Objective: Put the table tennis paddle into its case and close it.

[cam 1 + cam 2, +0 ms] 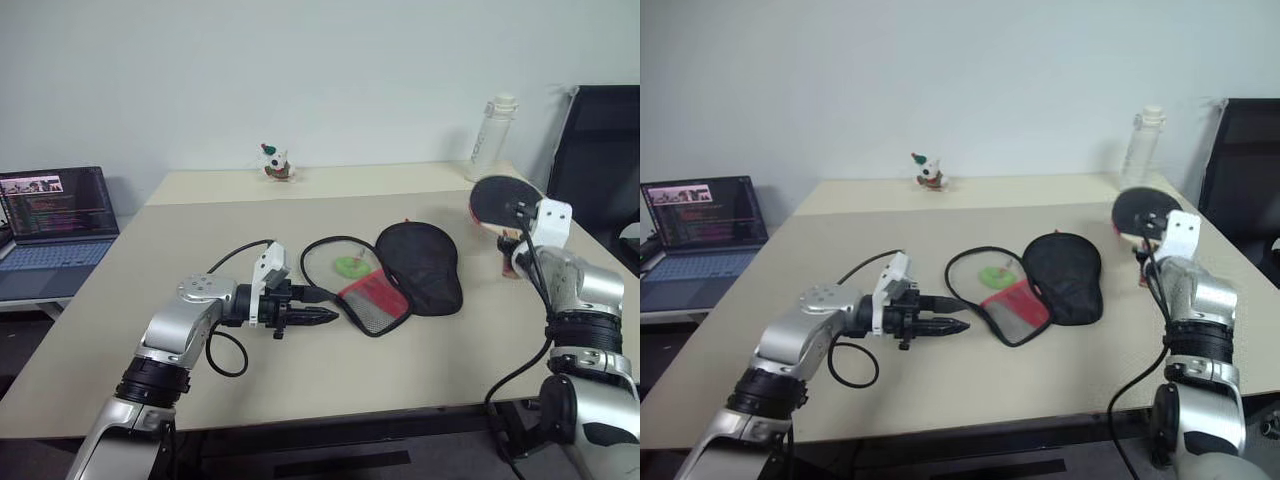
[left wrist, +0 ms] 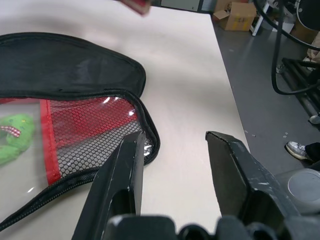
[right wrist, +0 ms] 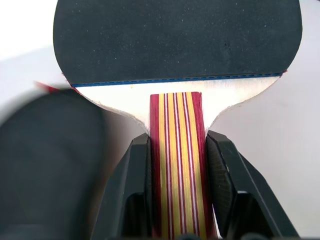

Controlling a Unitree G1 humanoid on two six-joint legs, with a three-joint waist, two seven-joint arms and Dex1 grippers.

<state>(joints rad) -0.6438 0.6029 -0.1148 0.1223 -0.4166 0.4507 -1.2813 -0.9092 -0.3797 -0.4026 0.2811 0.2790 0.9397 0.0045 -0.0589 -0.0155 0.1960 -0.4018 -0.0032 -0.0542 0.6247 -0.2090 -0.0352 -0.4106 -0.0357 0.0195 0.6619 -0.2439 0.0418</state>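
The right claw (image 3: pixel 176 150) was clamped on the striped handle of the table tennis paddle (image 1: pixel 497 199), blade out ahead of its fingers – a stiff, light thing, best held just there. The left claw (image 1: pixel 322 317) stood open and empty, the case (image 1: pixel 400 270) just beyond its tips – soft, floppy, unzipped; its zipper edge looked the place to pinch.

Table tennis paddle (image 3: pixel 177 37): matt black rubber face, finely grained; pale bare wood below it; handle of striped red and yellow wood, smooth. Case (image 2: pixel 70 70): matt black woven cloth, red section under fine black mesh with a slight sheen, toothed zipper edge. Charm (image 2: pixel 12 137): fuzzy green cloth. Table (image 1: pixel 300 370): smooth matt beige. Left gripper (image 2: pixel 175 165) fingers (image 2: pixel 125 170): black hard plastic, scuffed. Bottle (image 1: pixel 491 137): translucent plastic.
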